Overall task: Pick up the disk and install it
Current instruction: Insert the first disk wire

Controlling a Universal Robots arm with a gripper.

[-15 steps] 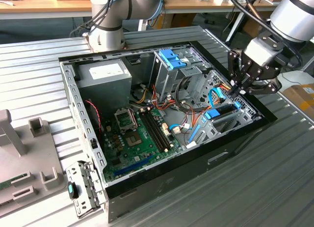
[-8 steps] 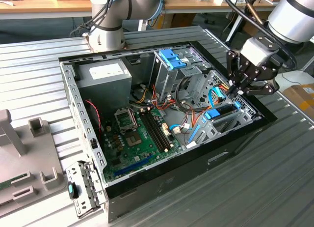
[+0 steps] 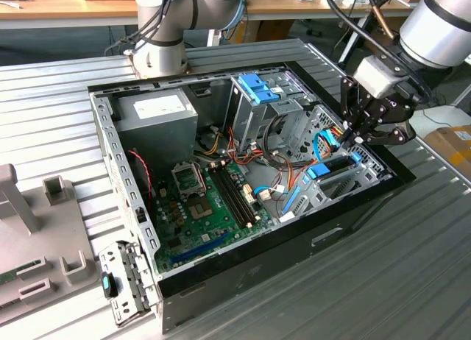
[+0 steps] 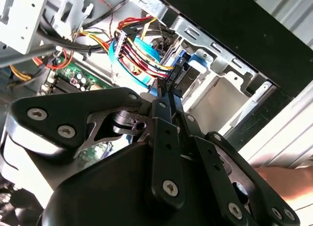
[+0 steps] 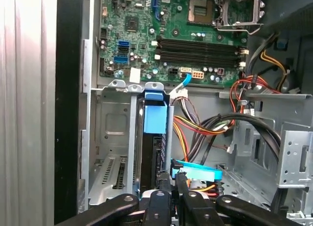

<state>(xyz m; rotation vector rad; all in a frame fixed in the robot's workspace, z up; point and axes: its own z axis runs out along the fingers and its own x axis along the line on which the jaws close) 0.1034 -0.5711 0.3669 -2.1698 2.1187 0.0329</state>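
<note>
The disk [image 5: 152,138] stands on edge in a bay slot of the silver drive cage [image 5: 115,133] at the front corner of the open computer case [image 3: 221,281]; its blue end tab faces the motherboard [image 5: 186,35] in the first wrist view. In the exterior view the same disk [image 3: 335,168] shows as a dark slab with blue rails, sunk into the cage on the exterior view's right. It looks seated most of the way, though I cannot tell whether it has reached its full depth or latched.

The gripper [image 3: 358,137] hangs beside the rear end of the disk, at the cable connector. In both wrist views its jaws are drawn together into a narrow black stack with hardly any gap; in the second wrist view the gripper [image 4: 165,91] points down at the blue and black connector region beside a bundle of red, yellow and blue cables [image 4: 137,55]. Whether the tips pinch the connector or merely press on it is hidden, so I cannot tell what they hold.

By my reading, the pick-up is done and the disk is in its bay; plugging in the cable connector remains. The case lies on a ribbed metal tabletop [image 3: 412,266].
</note>
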